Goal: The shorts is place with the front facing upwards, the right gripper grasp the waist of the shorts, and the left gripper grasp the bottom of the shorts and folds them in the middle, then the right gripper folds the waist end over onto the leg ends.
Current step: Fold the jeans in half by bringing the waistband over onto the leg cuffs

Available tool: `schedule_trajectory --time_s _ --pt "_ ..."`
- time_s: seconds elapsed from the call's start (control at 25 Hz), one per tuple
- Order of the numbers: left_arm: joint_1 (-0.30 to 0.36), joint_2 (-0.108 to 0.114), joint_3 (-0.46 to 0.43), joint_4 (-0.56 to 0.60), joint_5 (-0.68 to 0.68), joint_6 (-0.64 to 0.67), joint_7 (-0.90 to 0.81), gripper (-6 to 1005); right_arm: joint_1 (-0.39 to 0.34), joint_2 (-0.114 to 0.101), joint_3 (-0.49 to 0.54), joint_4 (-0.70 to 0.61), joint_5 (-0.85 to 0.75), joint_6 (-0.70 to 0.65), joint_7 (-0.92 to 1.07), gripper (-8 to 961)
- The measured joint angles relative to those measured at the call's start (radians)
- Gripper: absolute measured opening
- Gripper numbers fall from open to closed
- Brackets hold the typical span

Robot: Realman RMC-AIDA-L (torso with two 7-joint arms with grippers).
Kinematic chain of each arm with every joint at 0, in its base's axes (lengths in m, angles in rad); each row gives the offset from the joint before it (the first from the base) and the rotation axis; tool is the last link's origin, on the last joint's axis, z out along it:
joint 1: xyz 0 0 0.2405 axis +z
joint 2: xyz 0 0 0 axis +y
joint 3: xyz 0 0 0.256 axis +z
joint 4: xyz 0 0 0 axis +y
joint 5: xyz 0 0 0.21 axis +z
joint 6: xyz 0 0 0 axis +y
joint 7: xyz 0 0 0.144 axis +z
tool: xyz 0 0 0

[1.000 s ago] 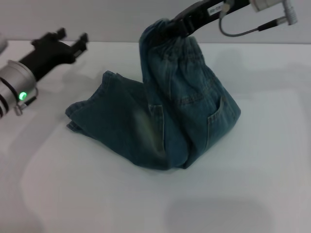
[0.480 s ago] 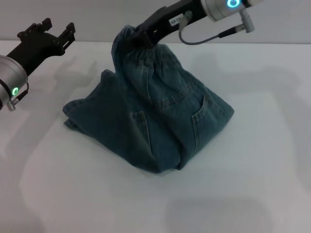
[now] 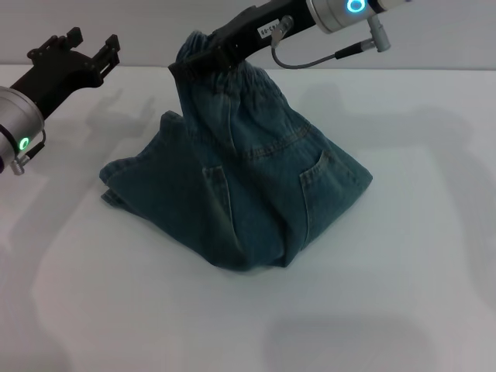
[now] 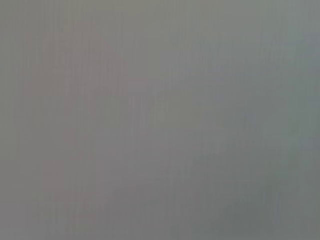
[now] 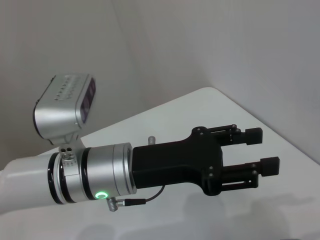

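upper left of the head frame: left tool (image 3: 91,48), black, fingers spread with nothing between them, raised above the white bench (image 3: 403,232) and well apart from the fabric. same tool again in the right wrist view (image 5: 256,150), mid-right of that frame, two fingers parted, empty, silver wrist with a green light behind it, bench surface beneath.

centre of the head frame: denim shorts (image 3: 248,186), already folded lengthwise, leg ends lying flat on the bench at centre left, waist end pulled up into a peak toward the upper middle, back pockets showing on the draped side facing lower right. fold bottom resting on the bench at lower centre.

upper middle to upper right of the head frame: right tool (image 3: 194,66), fingers opening at the gathered waistband at the peak, arm stretching off the top right corner with a blue-green light ring and a grey cable looping below.

left wrist view: plain grey blur, nothing to make out.
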Motion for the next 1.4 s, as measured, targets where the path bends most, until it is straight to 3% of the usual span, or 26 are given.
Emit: schedule_trajectory --time_s 0.12,0.52,0.92,1.4 --pt "-0.005 0.000 0.000 -0.008 0.000 -0.001 0.007 648 0.008 0.000 -0.033 0.007 0.000 0.011 0.000 487" --pt "-0.006 -0.004 -0.007 -0.010 0.000 -0.003 0.008 648 0.054 0.006 -0.253 0.039 -0.007 0.135 -0.003 483" --pt "-0.016 -0.005 -0.001 -0.027 -0.012 -0.004 0.010 648 0.087 0.008 -0.363 0.041 -0.003 0.163 -0.076 482" --pt "-0.020 -0.006 0.000 -0.040 -0.014 0.001 0.011 648 0.130 0.012 -0.605 0.038 -0.001 0.239 -0.084 485"
